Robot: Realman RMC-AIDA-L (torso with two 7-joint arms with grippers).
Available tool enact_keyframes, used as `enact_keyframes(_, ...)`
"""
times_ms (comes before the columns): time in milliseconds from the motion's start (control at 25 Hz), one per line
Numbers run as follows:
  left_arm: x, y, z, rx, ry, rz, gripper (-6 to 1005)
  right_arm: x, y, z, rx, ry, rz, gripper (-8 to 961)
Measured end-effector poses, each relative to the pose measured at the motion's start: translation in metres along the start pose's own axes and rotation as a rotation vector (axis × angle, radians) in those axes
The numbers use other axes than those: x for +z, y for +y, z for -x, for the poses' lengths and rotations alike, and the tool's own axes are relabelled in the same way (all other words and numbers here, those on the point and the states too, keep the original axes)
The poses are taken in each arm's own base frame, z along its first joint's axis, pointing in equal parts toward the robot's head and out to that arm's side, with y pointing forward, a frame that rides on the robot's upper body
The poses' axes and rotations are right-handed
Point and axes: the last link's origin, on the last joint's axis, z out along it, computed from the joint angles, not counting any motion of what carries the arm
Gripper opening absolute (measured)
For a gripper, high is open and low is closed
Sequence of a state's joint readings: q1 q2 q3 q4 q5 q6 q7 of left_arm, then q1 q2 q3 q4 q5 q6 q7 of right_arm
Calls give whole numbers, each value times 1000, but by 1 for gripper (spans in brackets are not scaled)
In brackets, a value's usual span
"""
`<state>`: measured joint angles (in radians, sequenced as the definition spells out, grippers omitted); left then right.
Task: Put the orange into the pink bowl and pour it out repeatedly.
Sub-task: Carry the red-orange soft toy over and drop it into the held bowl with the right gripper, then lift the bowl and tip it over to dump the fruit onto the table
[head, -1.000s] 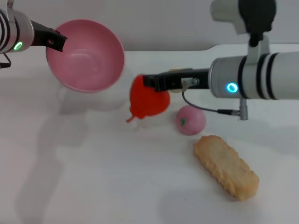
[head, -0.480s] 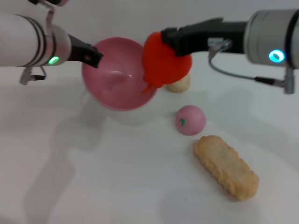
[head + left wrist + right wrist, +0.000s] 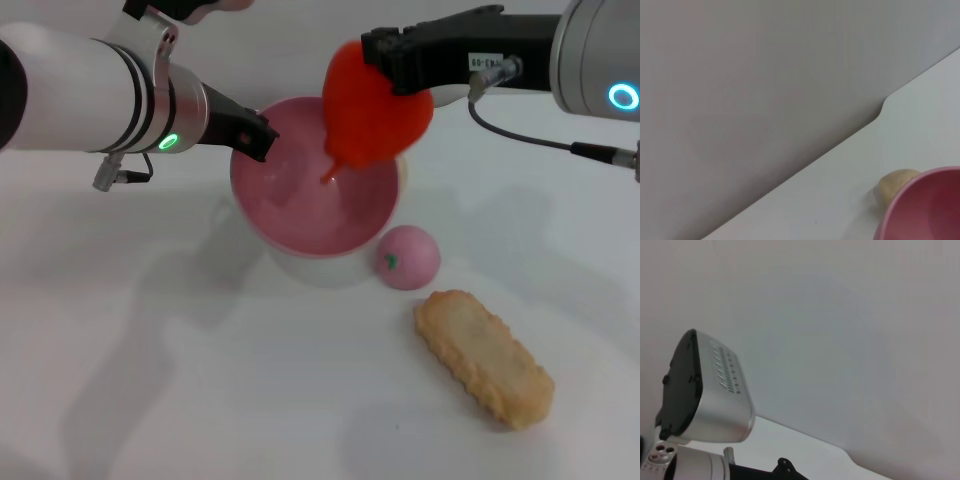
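In the head view the orange (image 3: 372, 108), glossy orange-red with its thin stem pointing down, hangs above the pink bowl (image 3: 310, 205), over its far right part. My right gripper (image 3: 385, 55) is shut on the orange's top. The stem tip reaches down inside the bowl's rim. The bowl is held off the table, slightly tilted, by my left gripper (image 3: 258, 135), which is shut on its left rim. The left wrist view shows a part of the pink bowl (image 3: 927, 210); my own fingers do not show there.
A small pink ball with a green mark (image 3: 407, 258) lies just right of the bowl. A long beige biscuit-like toy (image 3: 483, 357) lies at the front right. A beige bun (image 3: 895, 182) sits behind the bowl. The left arm's body (image 3: 705, 400) shows in the right wrist view.
The left gripper has carried the bowl rightward and toward the table's middle. The right gripper has lifted the orange off the table and brought it over the bowl.
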<state>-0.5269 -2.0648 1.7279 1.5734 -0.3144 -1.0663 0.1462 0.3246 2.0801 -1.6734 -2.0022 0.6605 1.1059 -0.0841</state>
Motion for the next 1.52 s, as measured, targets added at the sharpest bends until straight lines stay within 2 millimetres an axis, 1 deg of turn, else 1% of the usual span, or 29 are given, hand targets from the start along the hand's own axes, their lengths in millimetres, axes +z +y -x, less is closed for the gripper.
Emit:
enact_keyframes(240,-1,0,-3,-1,9,6,45,4,-7,-5,31,10,-8,96)
enact_keyframes(320,0,1,-5,5,10,9,45,8,-8,-7,46,16,1,102)
enact_keyframes(640,0,1,-10,16,19,11,46,12,-13,-10,66,18,0,126)
enact_keyframes(880,0,4,-12,28,21,15,46,10,-18,-10,74,7,-15,246)
enact_keyframes(1000,1,7,-12,39,17,23,46,5,-32,-10,107,-10,-58,306)
enact_keyframes(1040,1,9,-12,50,16,26,46,2,-40,-12,128,-14,-79,326)
enact_keyframes(1080,0,11,-12,62,17,30,46,-4,-59,-19,180,-16,-129,346)
enact_keyframes(1120,0,14,-11,75,17,34,46,-4,-59,-19,180,-16,-129,363)
enact_keyframes(1200,0,19,-11,107,19,44,46,-11,-77,-29,235,-10,-176,398)
enact_keyframes(1320,-2,32,-12,166,18,59,46,-22,-100,-47,310,3,-241,449)
enact_keyframes(1520,-10,45,-19,303,53,20,46,-37,-123,-71,390,25,-315,448)
